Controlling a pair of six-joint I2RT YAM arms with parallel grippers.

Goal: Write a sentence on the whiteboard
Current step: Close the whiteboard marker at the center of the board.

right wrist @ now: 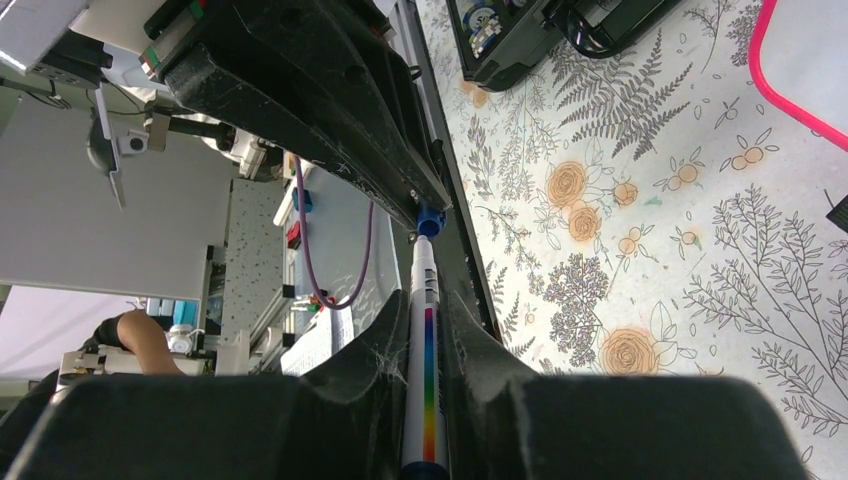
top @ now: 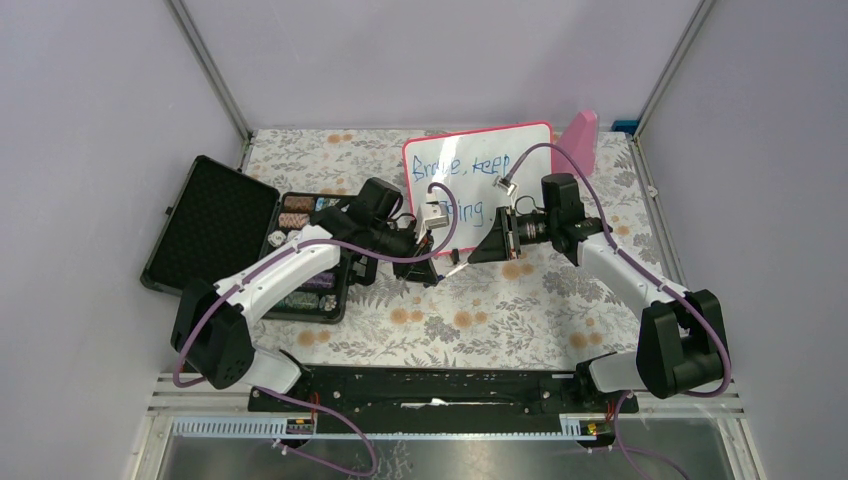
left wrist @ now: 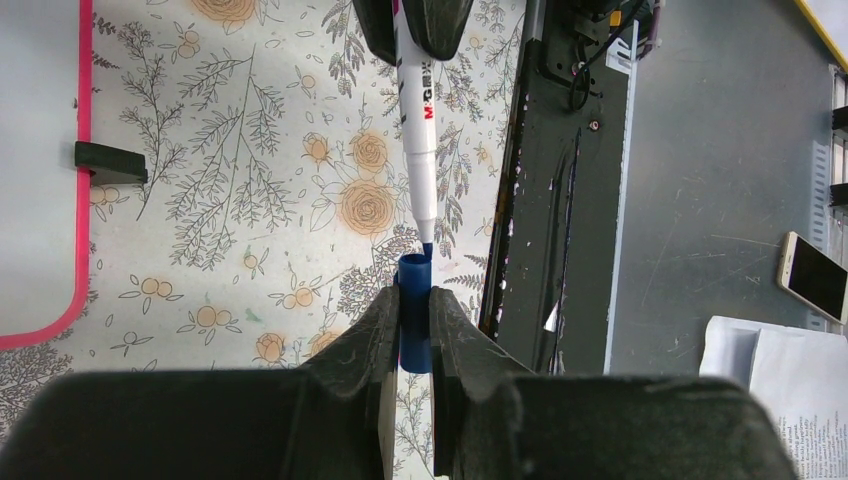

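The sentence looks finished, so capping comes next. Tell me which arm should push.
Right, probably: the right hand grips the marker along its barrel, tip facing the blue cap. The left hand only pinches that cap; let it brace.

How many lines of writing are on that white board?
2. The top line runs across the top of the whiteboard; the lower line sits beneath it, partly hidden behind the left arm, so more could be covered.

rectangular white board with pink frame: smooth glossy face, plastic rim
floral-print table cover: matt, cloth-like
white marker barrel: smooth glossy plastic
blue marker cap: smooth plastic, slight sheen
black left gripper fingers: matt plastic, scuffed grey
black open case: matt textured lining
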